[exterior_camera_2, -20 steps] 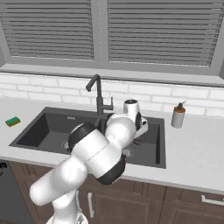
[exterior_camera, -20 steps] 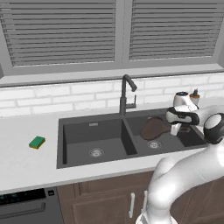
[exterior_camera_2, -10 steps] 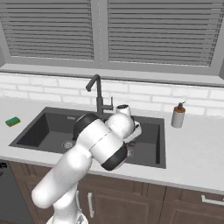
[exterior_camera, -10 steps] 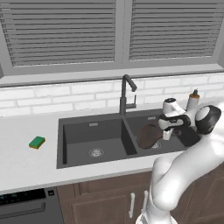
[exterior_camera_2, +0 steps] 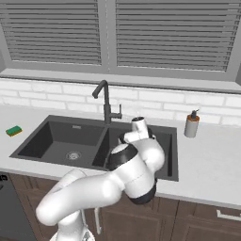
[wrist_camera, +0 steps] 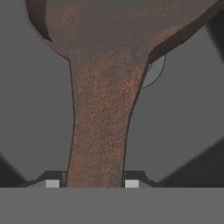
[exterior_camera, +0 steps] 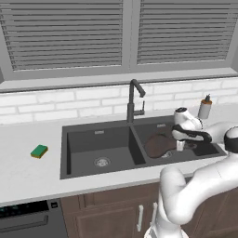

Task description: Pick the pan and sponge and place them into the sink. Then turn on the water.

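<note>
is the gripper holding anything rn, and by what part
Yes: the gripper is shut on the pan, gripping it by its handle, over the sink's right basin.

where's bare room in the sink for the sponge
The left basin of the sink is bare around its drain. The right basin is crowded: the pan sits there, its handle between the gripper fingers. The sponge lies on the counter, left.

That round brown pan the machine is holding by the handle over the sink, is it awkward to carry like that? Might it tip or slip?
The round dark brown pan probably hangs nose-heavy, since the gripper clamps only the end of its handle. It looks rigid, so it should not bend. Its rough, rusty-looking surface likely helps the fingers avoid slipping, though it could pivot downward toward the dark grey sink.
</note>
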Available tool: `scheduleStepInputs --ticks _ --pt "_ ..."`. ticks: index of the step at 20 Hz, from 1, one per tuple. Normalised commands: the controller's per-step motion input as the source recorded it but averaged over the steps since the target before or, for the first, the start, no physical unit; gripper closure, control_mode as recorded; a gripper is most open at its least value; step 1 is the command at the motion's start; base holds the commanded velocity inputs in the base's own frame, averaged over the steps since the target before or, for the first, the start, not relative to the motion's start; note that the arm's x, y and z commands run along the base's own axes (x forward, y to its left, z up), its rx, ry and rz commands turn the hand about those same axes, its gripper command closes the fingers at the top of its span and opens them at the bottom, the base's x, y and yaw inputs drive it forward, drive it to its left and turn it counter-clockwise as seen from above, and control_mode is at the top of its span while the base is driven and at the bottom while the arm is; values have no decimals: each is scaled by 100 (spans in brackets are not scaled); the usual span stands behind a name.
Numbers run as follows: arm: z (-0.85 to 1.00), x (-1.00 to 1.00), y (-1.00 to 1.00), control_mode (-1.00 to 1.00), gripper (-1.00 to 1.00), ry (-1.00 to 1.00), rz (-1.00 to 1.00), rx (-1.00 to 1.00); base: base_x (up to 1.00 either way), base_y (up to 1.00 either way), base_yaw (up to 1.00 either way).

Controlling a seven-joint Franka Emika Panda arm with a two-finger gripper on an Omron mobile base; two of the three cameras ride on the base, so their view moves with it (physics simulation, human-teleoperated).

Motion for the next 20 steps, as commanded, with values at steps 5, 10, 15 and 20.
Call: scheduleStepInputs --ticks 5,10,15,20 --pt "13 10 25 -100 -100 3 0 -7 0 0 0" --pt "40 -8 2 -100 -100 -1 0 -1 0 0 0" --pt "50 -31 0 -100 -100 -3 0 1 0 0 0" --pt "84 -63 -10 -100 -100 -8 0 12 0 0 0"
